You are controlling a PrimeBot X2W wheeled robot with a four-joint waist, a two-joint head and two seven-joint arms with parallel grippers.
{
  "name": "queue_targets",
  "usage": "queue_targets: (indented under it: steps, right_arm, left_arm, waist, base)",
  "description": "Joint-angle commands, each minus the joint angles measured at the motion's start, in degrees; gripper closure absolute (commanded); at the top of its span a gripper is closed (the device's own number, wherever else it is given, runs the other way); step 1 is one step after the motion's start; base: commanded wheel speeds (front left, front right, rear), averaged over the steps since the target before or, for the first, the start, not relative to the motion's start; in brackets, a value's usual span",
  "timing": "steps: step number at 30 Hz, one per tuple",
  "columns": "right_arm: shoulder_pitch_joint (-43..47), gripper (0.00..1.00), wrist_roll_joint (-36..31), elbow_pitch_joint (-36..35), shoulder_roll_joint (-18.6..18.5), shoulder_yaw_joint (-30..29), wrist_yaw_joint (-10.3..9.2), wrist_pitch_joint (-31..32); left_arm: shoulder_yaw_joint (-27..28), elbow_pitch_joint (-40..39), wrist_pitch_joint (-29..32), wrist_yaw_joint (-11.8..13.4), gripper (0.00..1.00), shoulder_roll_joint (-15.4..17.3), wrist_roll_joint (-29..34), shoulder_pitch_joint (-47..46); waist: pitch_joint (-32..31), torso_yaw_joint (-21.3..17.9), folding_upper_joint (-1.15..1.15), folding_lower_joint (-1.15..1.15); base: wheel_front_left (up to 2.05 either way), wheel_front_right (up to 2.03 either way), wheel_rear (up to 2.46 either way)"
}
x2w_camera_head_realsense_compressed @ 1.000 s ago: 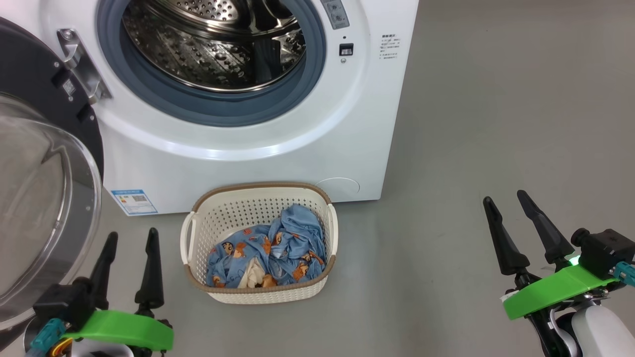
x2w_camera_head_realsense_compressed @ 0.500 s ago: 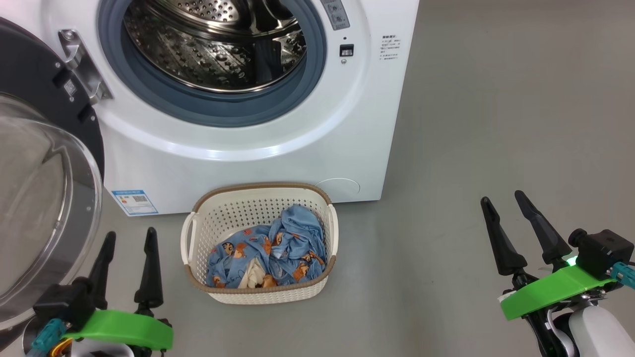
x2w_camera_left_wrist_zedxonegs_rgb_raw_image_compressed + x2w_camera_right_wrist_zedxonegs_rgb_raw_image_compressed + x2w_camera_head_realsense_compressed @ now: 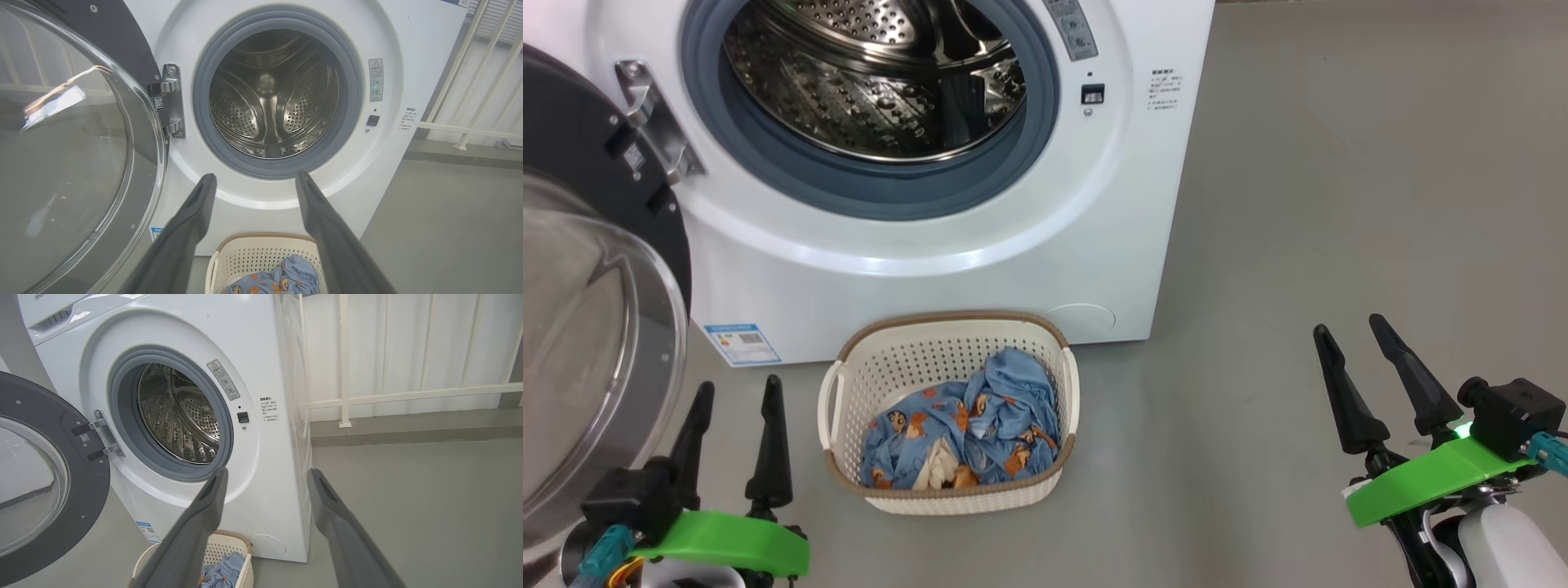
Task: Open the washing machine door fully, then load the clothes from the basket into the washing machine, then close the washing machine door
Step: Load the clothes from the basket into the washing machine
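At the lower centre of the head view, the basket [image 3: 907, 363] stands on the grey floor [image 3: 1298, 204] just in front of the washing machine [image 3: 915, 269], directly below the mouth of the drum [image 3: 874, 90]. That placing seems meant to keep the lift from basket to drum short. Whether its rim touches the machine's base cannot be told. Inside it lie the clothes [image 3: 1001, 400], a crumpled heap of light blue fabric printed with small orange-brown figures, with a bit of cream-white cloth near the heap's lower edge. The heap covers the basket's bottom and bunches higher toward the right wall; nothing hangs over the brown rim.

The washing machine door [image 3: 580, 139] is swung wide on its hinge [image 3: 654, 122] at the left of the frame, its clear glass bowl bulging toward the camera. The first step therefore looks done, and the grey-blue gasket [image 3: 866, 192] rings an empty steel drum.

The left gripper [image 3: 738, 385] hovers at the lower left, between the door and the basket, its 2 fingers spread apart and holding nothing. The right gripper [image 3: 1348, 325] hangs at the lower right, well apart from the basket, likewise spread and empty. Both point toward the machine, probably poised for a first reach into the clothes; the left one is nearer.
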Motion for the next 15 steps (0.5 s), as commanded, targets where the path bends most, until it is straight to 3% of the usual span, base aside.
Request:
queue_targets:
  steps: [1, 15]
  right_arm:
    - [0.2, 0.00, -0.5, -1.5, -0.4, 1.2, 0.09, -0.7]
    - [-0.2, 0.00, -0.1, -1.0, -0.7, 1.5, 0.09, -0.7]
  left_arm:
    - [2.2, -1.3, -0.4, -0.2, 0.00, 1.0, 0.7, -1.1]
    - [2.4, -1.1, -0.4, -0.6, 0.00, 0.8, 0.5, -1.3]
  waist:
    - [0.0, 0.0, 0.00, 0.00]
    - [-0.1, 0.0, 0.00, 0.00]
  base:
    - [1.44, -1.44, 0.00]
    - [1.39, -1.39, 0.00]
